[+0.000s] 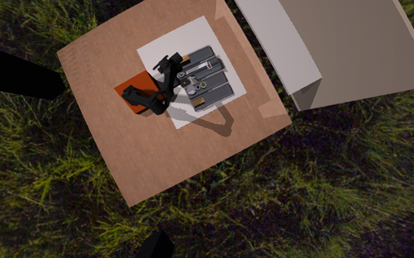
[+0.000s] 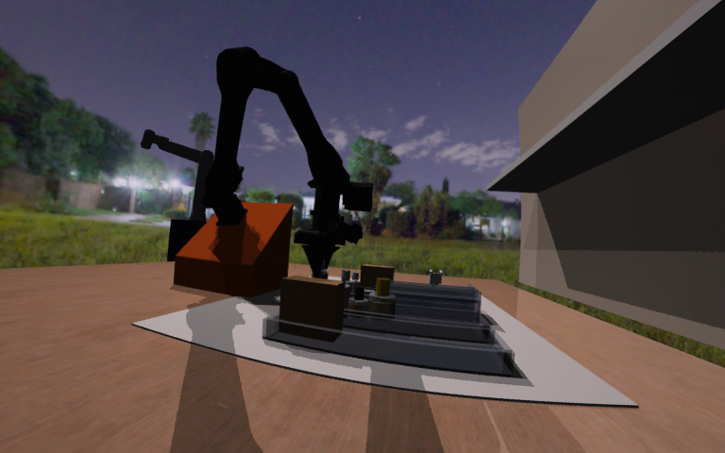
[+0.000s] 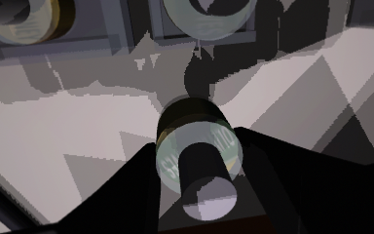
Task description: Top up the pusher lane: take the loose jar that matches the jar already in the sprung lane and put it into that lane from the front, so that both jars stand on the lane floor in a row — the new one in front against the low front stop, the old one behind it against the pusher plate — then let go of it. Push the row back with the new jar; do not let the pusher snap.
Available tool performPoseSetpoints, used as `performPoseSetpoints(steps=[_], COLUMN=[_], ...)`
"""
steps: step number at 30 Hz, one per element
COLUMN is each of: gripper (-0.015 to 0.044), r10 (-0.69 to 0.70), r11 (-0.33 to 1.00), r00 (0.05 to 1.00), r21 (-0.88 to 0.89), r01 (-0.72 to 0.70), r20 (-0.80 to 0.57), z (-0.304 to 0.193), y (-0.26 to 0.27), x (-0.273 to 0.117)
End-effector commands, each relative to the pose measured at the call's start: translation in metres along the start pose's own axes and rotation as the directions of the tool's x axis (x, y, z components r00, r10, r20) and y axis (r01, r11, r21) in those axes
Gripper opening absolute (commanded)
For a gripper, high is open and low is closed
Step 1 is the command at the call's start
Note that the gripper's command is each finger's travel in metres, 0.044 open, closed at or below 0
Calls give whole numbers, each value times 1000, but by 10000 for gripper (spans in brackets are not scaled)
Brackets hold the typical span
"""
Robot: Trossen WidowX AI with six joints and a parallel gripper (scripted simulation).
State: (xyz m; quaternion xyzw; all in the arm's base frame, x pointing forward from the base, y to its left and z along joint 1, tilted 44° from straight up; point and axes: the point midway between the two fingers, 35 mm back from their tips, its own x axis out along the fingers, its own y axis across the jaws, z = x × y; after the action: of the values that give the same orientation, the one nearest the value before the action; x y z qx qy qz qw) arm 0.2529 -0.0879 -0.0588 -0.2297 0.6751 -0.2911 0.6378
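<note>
Jar clamped in hand, wrist view only

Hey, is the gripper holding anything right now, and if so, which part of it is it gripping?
Yes: the gripper is shut on the loose jar, fingers at the sides of its glass body.

Illegible print on jar

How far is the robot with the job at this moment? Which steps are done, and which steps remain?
Done: the gripper has shut on the loose jar. In hand: the jar sits over the white mat, just in front of the lanes, not yet in one. Left: bring it to the lane mouth, push the jar there back against the pusher, seat the new one behind the front stop, then let go.
</note>
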Motion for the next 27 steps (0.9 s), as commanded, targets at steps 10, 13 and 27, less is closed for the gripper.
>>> performPoseSetpoints(steps=[10, 13, 27], gripper=[0, 0, 0], r10=[-11, -11, -14], r11=[1000, 1000, 998], r00=[1000, 1000, 1000], r21=[29, 29, 67], r01=[10, 10, 12], r20=[26, 27, 28], z=[0, 0, 19], y=[-7, -7, -11], x=[-81, -82, -30])
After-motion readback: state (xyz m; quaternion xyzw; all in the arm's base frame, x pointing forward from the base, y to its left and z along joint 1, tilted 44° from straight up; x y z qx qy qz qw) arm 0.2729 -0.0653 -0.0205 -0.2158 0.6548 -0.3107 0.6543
